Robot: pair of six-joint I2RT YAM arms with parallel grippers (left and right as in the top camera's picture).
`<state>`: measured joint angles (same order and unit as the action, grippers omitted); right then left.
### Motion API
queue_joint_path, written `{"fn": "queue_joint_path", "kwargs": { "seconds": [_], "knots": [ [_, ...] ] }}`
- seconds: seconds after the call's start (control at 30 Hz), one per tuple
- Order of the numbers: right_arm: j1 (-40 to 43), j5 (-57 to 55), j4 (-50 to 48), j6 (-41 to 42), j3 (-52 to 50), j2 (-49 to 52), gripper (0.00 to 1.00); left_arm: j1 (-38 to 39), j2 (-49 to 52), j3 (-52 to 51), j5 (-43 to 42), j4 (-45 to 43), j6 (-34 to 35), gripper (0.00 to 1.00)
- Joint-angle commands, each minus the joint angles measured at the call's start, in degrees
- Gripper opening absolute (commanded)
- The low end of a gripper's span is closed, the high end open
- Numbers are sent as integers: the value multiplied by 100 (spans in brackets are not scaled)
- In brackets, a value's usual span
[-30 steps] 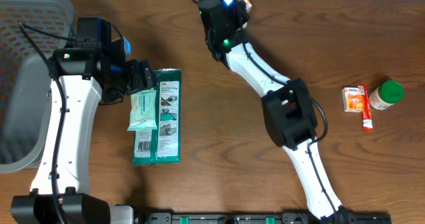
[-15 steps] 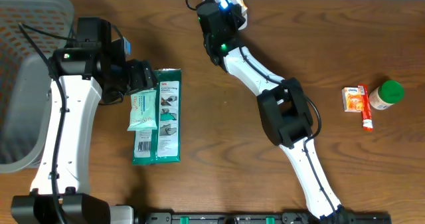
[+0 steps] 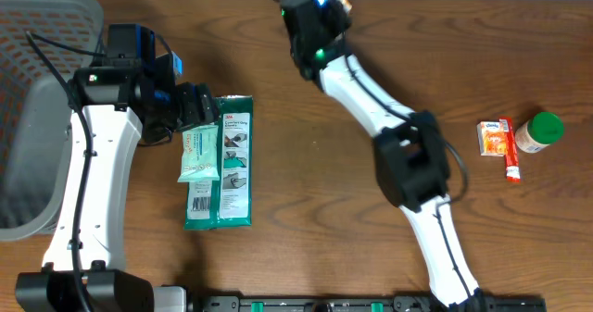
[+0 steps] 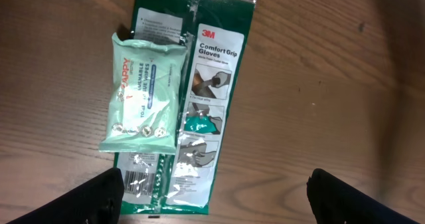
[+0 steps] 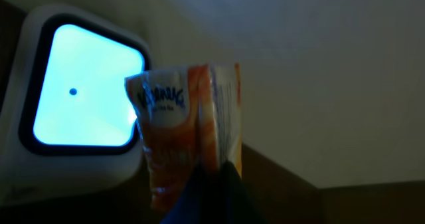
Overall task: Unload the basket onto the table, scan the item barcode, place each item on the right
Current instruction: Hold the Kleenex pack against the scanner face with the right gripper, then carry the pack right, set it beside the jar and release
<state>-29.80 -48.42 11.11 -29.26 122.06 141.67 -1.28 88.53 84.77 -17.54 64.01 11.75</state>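
Right gripper (image 5: pixel 202 187) clamps one boxy orange packet (image 5: pixel 189 124) before one glowing rounded-square scanner (image 5: pixel 80 98). Left gripper (image 4: pixel 219 197), wide, hovers over one soft mint pouch (image 4: pixel 143 94) atop one glossy gloves pack (image 4: pixel 209 84).

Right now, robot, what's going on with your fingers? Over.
Right fingers shut on orange packet, held up at lit scanner window. Left fingers open, over wipes pack and gloves pack. Nothing blocking.

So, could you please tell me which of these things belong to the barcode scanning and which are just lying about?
In the job:
small orange-and-white packet, held in the right jaws
pale scanner with a glowing window

Lying about for now:
pale green wipes pouch
dark green glove pack
orange-and-white carton
red tube
green-lidded jar
grey mesh basket
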Motion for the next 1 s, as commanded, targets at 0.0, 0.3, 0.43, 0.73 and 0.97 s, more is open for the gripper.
{"fn": "queue_joint_path", "kwargs": {
  "seconds": [0.0,0.3,0.43,0.73,0.97],
  "knots": [
    [35,470,684,678,92,-1567,1,9,20,-9,72,2,-72,89],
    [299,2413,4881,2483,92,-3407,1,9,20,-9,72,2,-72,89],
    [706,3209,6314,2605,81,-3484,1,9,20,-9,72,2,-72,89],
    [1794,3757,7263,3088,-776,-3202,1,9,20,-9,72,2,-72,89],
    [2570,3731,5923,3200,-2861,-3200,1,9,20,-9,72,2,-70,89]
  ]
}}
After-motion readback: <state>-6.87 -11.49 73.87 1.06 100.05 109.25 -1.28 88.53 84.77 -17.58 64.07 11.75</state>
